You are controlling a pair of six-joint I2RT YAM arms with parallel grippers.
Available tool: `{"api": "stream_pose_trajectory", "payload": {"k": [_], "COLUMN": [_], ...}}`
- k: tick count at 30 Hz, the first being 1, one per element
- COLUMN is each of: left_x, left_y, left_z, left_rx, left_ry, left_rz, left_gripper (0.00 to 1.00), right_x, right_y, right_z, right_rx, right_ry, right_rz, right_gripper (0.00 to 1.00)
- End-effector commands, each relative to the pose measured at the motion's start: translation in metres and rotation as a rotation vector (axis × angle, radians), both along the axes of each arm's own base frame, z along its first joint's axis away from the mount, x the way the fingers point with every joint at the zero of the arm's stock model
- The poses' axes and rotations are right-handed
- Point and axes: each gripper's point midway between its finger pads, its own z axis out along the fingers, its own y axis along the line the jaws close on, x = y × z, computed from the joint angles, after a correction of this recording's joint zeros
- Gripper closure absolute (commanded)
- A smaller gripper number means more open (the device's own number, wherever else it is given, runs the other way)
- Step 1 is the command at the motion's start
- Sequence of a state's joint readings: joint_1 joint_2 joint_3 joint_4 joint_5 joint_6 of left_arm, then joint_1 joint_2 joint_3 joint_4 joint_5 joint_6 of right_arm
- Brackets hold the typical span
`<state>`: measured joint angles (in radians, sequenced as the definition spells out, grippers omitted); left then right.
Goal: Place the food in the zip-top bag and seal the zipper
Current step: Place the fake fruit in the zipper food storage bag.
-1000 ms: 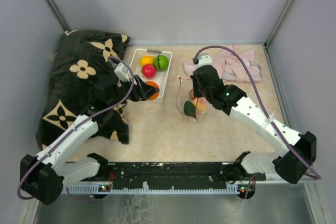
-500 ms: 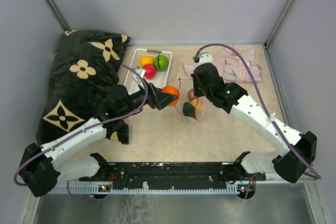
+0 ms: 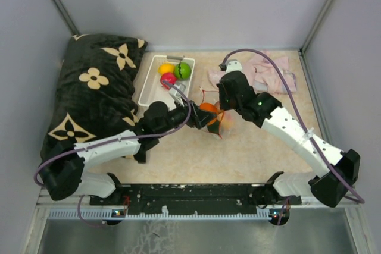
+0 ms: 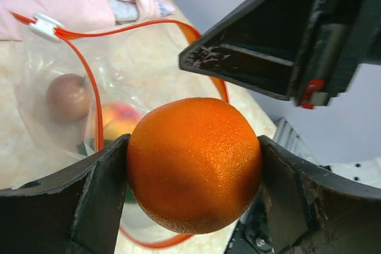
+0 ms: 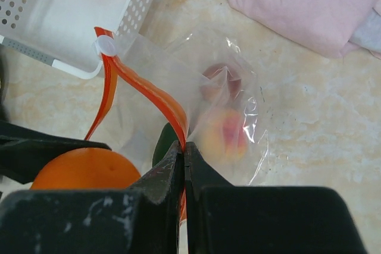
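My left gripper is shut on an orange toy fruit and holds it at the open mouth of the clear zip-top bag; both show in the top view, gripper and orange. My right gripper is shut on the bag's red-orange zipper strip and holds the mouth up. Inside the bag lie a brown piece, a peach piece and a dark green piece. A yellow, a red and a bright green fruit sit in the white basket.
A pink cloth lies at the back right, behind the bag. A black flower-patterned cushion fills the left side beside the basket. Grey walls close in the back and both sides.
My left gripper lifted the orange out of the basket and carried it right to the bag's mouth. My right gripper has stayed shut on the zipper strip.
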<state>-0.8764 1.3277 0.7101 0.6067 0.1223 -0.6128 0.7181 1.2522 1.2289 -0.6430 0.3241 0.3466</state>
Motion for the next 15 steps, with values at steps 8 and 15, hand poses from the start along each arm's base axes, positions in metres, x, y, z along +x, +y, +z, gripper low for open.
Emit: {"api": "stream_pose_trajectory", "payload": {"k": [8,15], "left_x": [0.036,0.042], "left_y": [-0.004,-0.012], "left_z": [-0.008,-0.018], "left_rx": [0.14,0.202], "left_ry": [-0.099,-0.092], "left_rz": [0.163,0.189], "left_gripper": [0.38,0.31], "right_x": [-0.003,-0.005], "right_y": [0.009,0.012], "right_z": [0.042,0.042], "right_rx": [0.097,0.108], "right_ry": [-0.058,-0.051], "right_rz": [0.021,0.032], "right_gripper": [0.98,0.98]}}
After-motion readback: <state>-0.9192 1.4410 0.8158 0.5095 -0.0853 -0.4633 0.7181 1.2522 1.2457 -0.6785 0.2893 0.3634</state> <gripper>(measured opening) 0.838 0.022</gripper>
